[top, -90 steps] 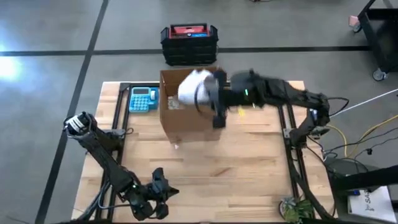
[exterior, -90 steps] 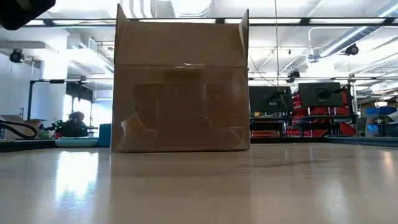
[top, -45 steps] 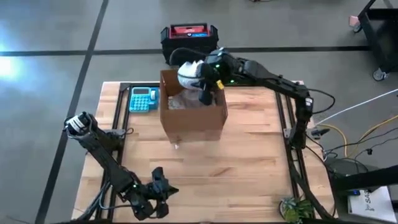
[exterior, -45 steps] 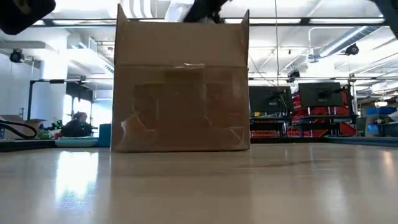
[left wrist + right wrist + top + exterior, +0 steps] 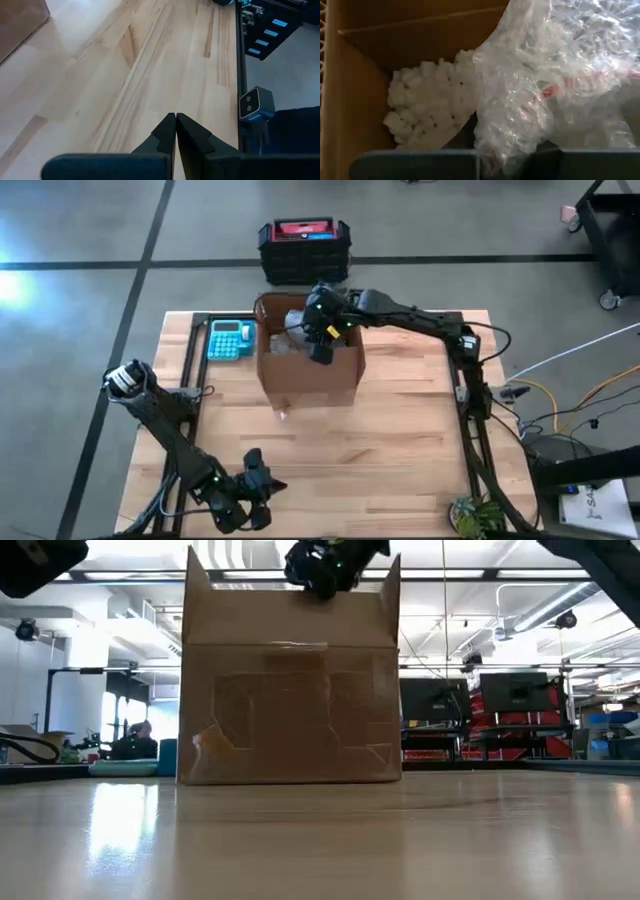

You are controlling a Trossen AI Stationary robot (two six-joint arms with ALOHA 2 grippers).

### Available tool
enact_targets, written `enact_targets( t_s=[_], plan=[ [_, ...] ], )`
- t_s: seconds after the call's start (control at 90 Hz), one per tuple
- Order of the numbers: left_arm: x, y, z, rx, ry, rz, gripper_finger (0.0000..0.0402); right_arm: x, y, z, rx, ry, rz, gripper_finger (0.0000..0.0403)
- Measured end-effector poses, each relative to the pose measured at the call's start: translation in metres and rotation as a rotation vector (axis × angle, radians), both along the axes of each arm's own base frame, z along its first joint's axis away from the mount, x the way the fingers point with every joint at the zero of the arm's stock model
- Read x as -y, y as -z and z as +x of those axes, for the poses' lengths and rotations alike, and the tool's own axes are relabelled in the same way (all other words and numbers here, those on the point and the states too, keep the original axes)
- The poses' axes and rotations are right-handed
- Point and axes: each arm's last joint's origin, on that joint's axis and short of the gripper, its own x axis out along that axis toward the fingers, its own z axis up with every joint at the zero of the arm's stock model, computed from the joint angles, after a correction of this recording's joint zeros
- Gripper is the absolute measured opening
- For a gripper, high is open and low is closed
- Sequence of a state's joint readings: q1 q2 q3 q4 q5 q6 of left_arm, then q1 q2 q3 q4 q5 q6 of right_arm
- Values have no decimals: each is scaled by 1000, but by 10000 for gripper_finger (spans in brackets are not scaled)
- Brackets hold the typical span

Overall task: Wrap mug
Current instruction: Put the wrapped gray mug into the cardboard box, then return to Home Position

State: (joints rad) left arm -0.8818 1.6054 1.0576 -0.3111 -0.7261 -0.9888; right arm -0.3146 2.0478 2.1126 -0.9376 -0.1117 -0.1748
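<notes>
Two arms, one busy; the right end effector (image 5: 318,352) reaches down into the cardboard box (image 5: 308,380), clenched on the bubble-wrapped mug (image 5: 555,90), which hangs inside the box above the packing peanuts (image 5: 427,107), presumably for cushioning; the left end effector (image 5: 176,131), pinched empty, idles well clear of the box on the table (image 5: 400,440).

Overhead, table-level — shared cardboard box (image 5: 308,358)
</notes>
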Motion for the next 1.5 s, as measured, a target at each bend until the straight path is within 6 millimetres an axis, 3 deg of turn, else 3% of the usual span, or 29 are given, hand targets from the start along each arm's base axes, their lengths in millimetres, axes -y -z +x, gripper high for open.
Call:
enact_targets(
  t_s=[0.167,0.467,0.811,1.033,1.289,1.5],
  plan=[
    [0,1,0,0,0,0,0,2,16,8,-25,12,23,13],
    [-1,2,0,-1,0,1,0,4,36,15,-68,58,70,64],
    [-1,2,0,-1,-4,-5,0,3,35,16,-51,67,111,148],
    [-1,2,0,-1,-9,-11,0,-2,11,12,-15,49,89,166],
    [-1,2,0,-1,-9,-11,0,-10,-47,-3,124,14,14,140],
    [-1,2,0,-1,-8,-11,0,-15,-79,-21,164,28,22,135]
  ],
)
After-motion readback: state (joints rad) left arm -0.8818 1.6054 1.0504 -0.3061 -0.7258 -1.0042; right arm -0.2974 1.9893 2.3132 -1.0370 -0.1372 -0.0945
